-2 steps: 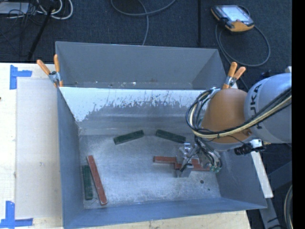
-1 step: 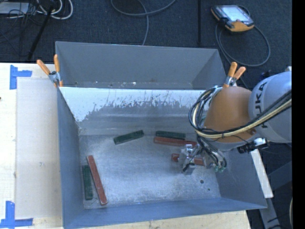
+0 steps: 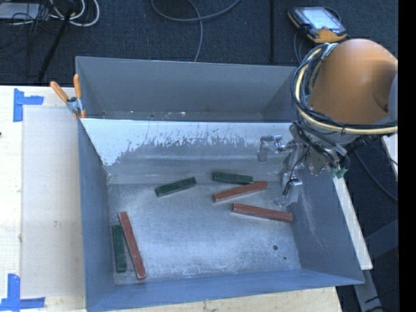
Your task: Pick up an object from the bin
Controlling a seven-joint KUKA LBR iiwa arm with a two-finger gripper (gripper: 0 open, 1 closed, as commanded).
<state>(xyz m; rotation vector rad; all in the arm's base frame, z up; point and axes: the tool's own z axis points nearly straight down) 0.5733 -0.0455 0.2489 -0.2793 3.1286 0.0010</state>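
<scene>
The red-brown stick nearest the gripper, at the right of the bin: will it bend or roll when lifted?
The red-brown stick looks straight and flat-sided, so probably stiff and unlikely to roll. Lying flat on the bin floor, it may slide when pushed.

Bare bin floor [image 3: 208, 242] amid scattered sticks [image 3: 262, 212]

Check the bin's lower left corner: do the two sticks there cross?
No, the dark green stick and the red-brown stick lie side by side, uncrossed.
</scene>
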